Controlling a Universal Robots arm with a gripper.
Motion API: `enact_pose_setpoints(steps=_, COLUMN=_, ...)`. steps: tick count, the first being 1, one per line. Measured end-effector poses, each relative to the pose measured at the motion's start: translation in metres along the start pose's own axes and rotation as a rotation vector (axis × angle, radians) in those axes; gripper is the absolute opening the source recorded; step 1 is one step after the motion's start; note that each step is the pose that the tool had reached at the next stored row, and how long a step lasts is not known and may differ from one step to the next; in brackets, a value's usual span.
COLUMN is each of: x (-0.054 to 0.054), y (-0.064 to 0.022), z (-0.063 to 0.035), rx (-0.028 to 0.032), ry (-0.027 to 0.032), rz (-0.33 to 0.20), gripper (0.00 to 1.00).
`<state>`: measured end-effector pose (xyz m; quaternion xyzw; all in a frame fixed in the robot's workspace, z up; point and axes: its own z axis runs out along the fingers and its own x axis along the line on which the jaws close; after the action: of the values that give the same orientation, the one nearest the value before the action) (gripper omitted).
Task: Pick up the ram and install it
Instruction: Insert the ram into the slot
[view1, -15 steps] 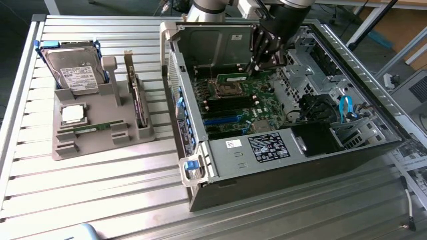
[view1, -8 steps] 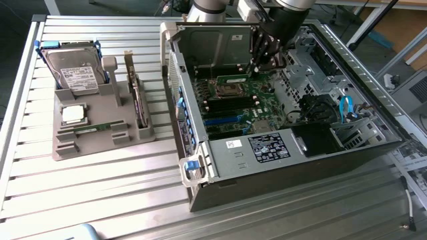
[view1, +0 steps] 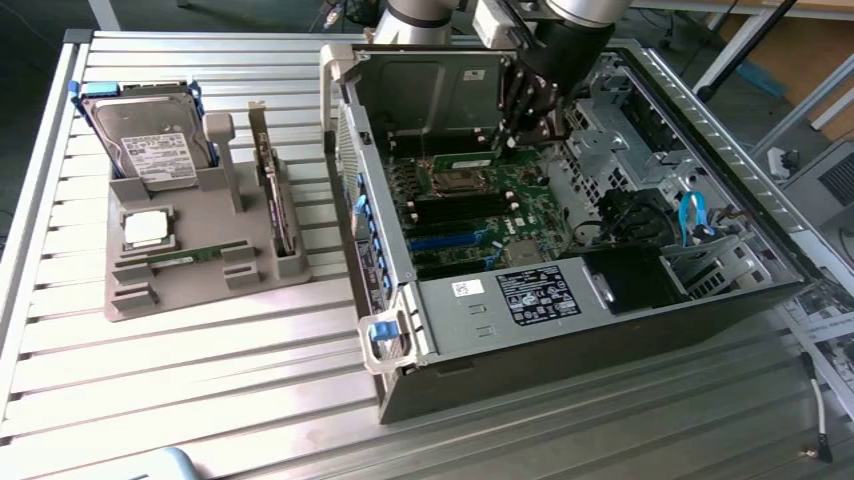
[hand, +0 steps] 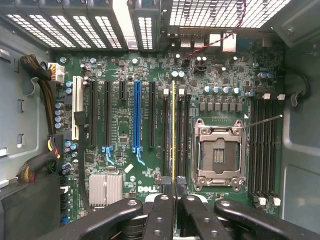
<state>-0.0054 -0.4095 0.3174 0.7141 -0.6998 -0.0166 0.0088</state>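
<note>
My gripper (hand: 173, 184) is shut on the ram (hand: 173, 130), a thin green stick seen edge-on as a yellow-green line between my fingers (hand: 161, 210). It hangs over the row of black memory slots (hand: 165, 125) beside the open processor socket (hand: 219, 155) on the motherboard. From the exterior view, my gripper (view1: 523, 125) reaches down into the open computer case (view1: 534, 300), near the back of the board.
On the exterior view's left, a grey holder (view1: 200, 295) carries a hard drive (view1: 147, 140), a square silver processor chip (view1: 147, 228), an upright dark expansion card (view1: 274, 190) and another green stick (view1: 184, 257). Case walls, drive cages and cables surround the board.
</note>
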Motion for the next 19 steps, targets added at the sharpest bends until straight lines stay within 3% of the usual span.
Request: enact_pose_setpoints(steps=19, x=0.0001, y=-0.0004, z=0.0105, rx=0.0, ry=-0.0001, rz=0.0, gripper=0.12)
